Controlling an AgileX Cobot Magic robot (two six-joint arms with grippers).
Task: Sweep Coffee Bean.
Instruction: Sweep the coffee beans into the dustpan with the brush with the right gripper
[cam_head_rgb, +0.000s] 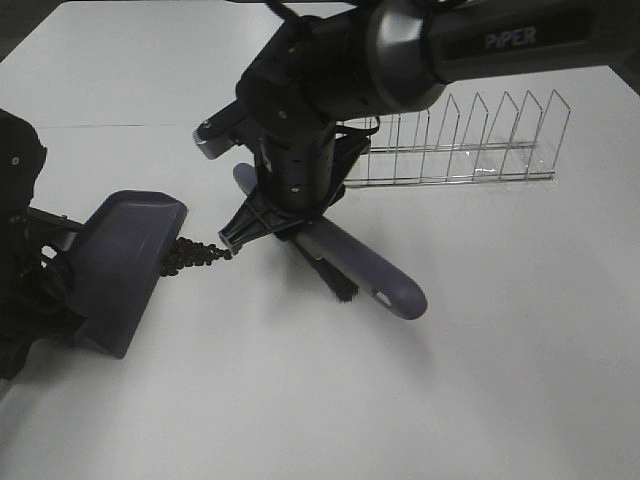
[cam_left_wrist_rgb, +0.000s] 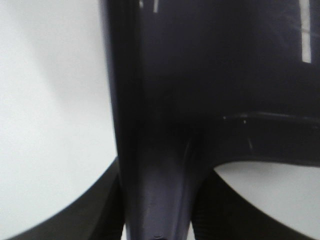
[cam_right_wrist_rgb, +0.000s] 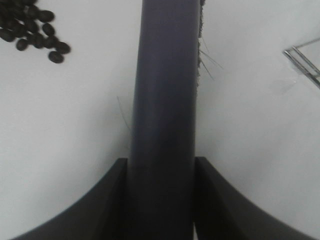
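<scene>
The coffee bean (cam_head_rgb: 196, 255) cluster lies on the white table right at the front lip of a purple-grey dustpan (cam_head_rgb: 128, 268). In the right wrist view the coffee bean (cam_right_wrist_rgb: 33, 31) cluster lies beside the brush. My left gripper (cam_left_wrist_rgb: 157, 202) is shut on the dustpan's handle (cam_left_wrist_rgb: 160, 165) at the far left. My right gripper (cam_head_rgb: 285, 220) reaches in from the upper right. It is shut on a purple brush (cam_head_rgb: 385, 282), whose handle (cam_right_wrist_rgb: 162, 100) sits between the fingers (cam_right_wrist_rgb: 112, 200). The brush's black bristles (cam_head_rgb: 338, 283) hang above the table just right of the beans.
A wire dish rack (cam_head_rgb: 465, 140) stands behind the right arm at the back right. The white table (cam_head_rgb: 330, 400) extends toward the near edge. A seam in the table runs across the back left.
</scene>
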